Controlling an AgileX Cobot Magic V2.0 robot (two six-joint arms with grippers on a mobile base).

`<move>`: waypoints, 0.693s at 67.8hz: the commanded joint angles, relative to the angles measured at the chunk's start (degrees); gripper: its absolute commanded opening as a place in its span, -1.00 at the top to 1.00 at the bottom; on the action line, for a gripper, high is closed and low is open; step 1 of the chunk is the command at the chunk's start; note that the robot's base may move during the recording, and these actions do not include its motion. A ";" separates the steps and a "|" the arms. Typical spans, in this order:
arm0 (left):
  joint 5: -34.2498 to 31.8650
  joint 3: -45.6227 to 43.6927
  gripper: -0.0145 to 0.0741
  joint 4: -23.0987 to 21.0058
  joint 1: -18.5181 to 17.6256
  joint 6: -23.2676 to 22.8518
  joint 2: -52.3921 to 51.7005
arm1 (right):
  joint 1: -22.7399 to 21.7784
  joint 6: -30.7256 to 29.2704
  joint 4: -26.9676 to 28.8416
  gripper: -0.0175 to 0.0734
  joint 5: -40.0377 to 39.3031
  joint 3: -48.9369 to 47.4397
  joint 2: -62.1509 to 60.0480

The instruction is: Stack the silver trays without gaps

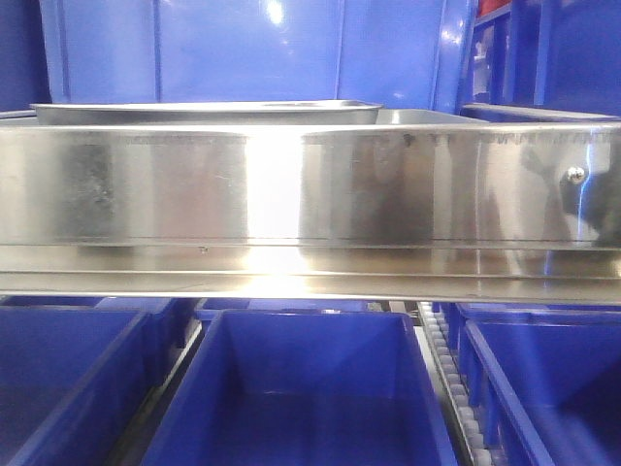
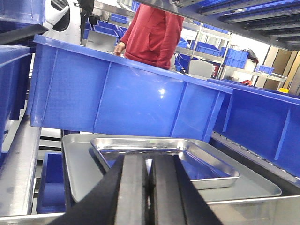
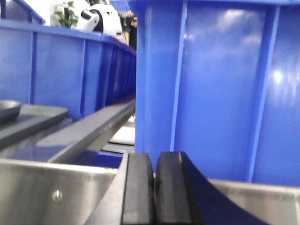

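Observation:
In the left wrist view a small shiny silver tray [image 2: 206, 164] lies inside a wider, duller silver tray [image 2: 77, 164] on the shelf. It sits near that tray's middle and is turned slightly askew. My left gripper [image 2: 149, 161] is shut and empty, just in front of the small tray's near rim. In the front view one tray rim [image 1: 204, 109] shows above the shelf rail; neither gripper shows there. My right gripper [image 3: 155, 161] is shut and empty, at the shelf rail in front of a blue bin. A tray edge [image 3: 9, 108] shows at the far left of the right wrist view.
A long brushed-steel shelf rail [image 1: 310, 184] with a screw [image 1: 575, 175] runs across the front. Blue bins stand behind the trays [image 2: 126, 98] and close ahead of the right gripper [image 3: 220, 89]. More blue bins [image 1: 301, 388] sit on the level below. A person in red [image 2: 152, 33] stands behind the shelf.

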 commanded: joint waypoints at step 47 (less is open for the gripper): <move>-0.78 -0.09 0.69 0.17 0.04 0.14 -0.26 | -0.26 -0.49 0.16 0.67 1.68 0.00 -0.23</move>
